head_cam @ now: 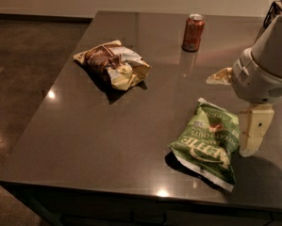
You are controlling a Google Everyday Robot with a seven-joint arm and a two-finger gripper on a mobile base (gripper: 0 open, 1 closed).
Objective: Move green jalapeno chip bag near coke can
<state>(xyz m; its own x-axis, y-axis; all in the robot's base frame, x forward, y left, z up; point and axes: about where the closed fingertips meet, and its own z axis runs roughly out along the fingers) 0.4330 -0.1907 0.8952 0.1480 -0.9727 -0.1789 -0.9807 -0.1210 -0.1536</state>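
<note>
Upside-down white lettering on green jalapeno chip bag [206,142], approx. "ETTLE"; tool [237,105] just beside.

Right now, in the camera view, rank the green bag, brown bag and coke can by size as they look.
Largest: green bag or brown bag; green lies nearer, so unsure which.
Smallest: coke can.
The gripper hangs right of the green bag.

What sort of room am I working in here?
Probably an office break area or kitchenette: a dark glossy countertop, a polished concrete floor, and snacks left out, the green jalapeno chip bag and the coke can. The gripper hangs just right of the bag in view.
</note>
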